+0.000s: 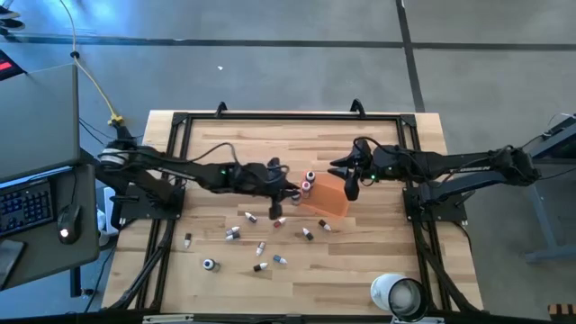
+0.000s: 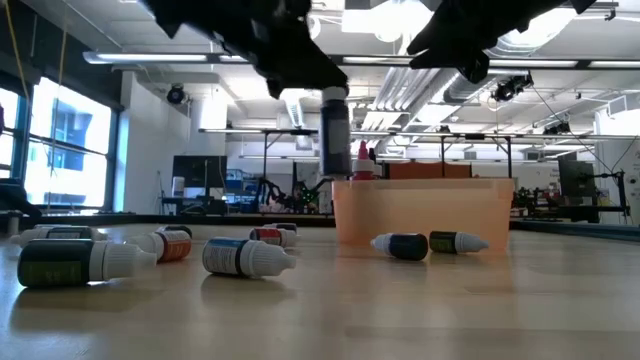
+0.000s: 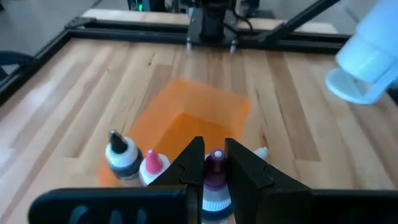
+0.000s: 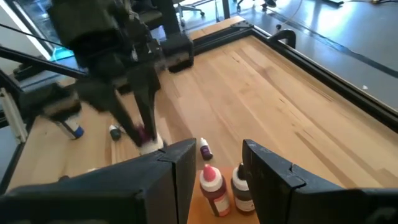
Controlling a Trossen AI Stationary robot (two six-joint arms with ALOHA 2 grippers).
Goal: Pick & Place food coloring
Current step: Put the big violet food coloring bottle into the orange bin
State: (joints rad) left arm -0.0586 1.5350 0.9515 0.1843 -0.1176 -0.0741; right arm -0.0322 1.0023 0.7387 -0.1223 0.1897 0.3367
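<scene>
Counter [image 1: 360,270]: wooden, inside a black frame, carrying everything below.
White roll [image 1: 397,295]: stands at the near right corner, well apart from the work.
Orange tray [image 1: 326,196]: mid-counter, with two bottles [image 4: 225,186] standing upright in it (a red one and a dark one, clearest in the right wrist view).
Left gripper [image 3: 214,163]: above the tray's edge, fingers clenched on a purple-capped bottle [image 3: 215,180].
Right gripper [image 4: 214,163]: hovers over the tray's far side, fingers parted, gripping nothing.
Loose bottles [image 1: 259,247]: about ten lie scattered on the counter left of and in front of the tray.
Progress: early, I judge; two are in, one is in hand, most are left.
Views: the low view shows the loose bottles lying on their sides; the high view alone shows their spread.
</scene>
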